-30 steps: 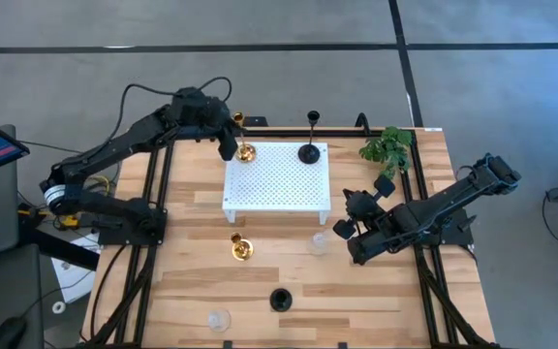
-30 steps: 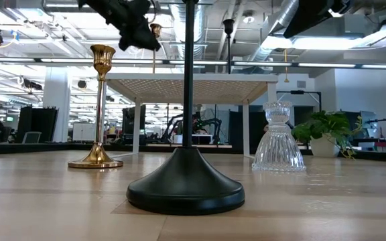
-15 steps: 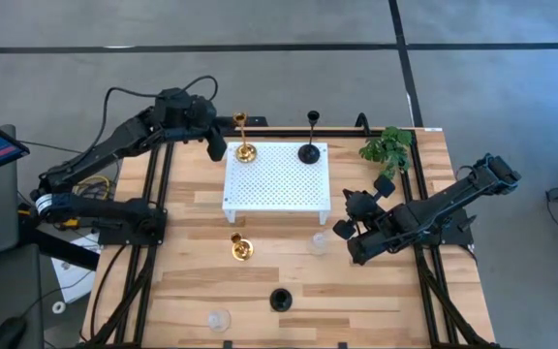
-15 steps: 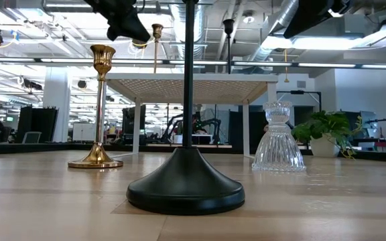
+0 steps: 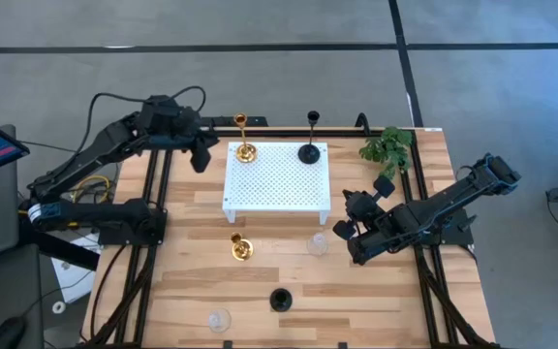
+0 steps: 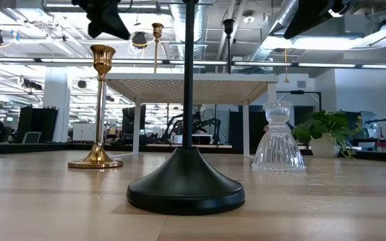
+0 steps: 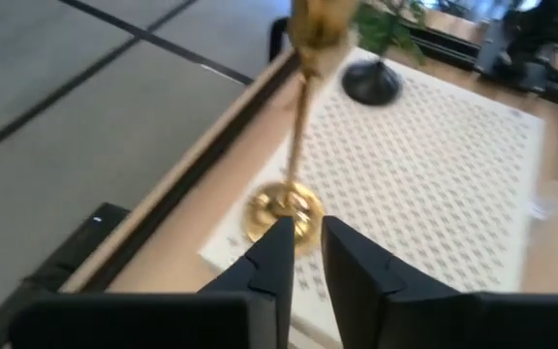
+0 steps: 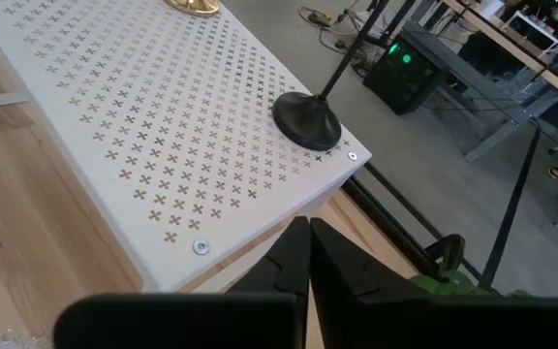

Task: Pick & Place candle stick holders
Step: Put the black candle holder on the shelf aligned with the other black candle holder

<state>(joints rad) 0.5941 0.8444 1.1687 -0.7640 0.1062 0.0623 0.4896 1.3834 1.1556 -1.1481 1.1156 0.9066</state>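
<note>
Left gripper (image 5: 200,157): you have it just off the white perforated platform's (image 5: 277,184) far left corner, beside the gold holder there; its fingers (image 7: 277,254) are nearly together, a narrow gap between them, holding nothing.
Right gripper (image 5: 347,229): you have it parked near the platform's near right corner; fingers (image 8: 298,254) pressed together, empty.
Gold holder on platform (image 5: 245,150): upright at the far left corner, free of the gripper.
Black holder on platform (image 5: 309,152): upright at the far edge, right of the gold one.
Gold holder on table (image 5: 241,248): upright on the wood, in front of the platform.
Clear glass holder (image 5: 318,242): near the platform's near right corner, close to your right gripper.
Black holder on table (image 5: 279,300): toward the near edge.
Second clear glass holder (image 5: 220,319): at the near edge, left of that black one.
Green plant sprig (image 5: 387,148): far right corner of the table.
</note>
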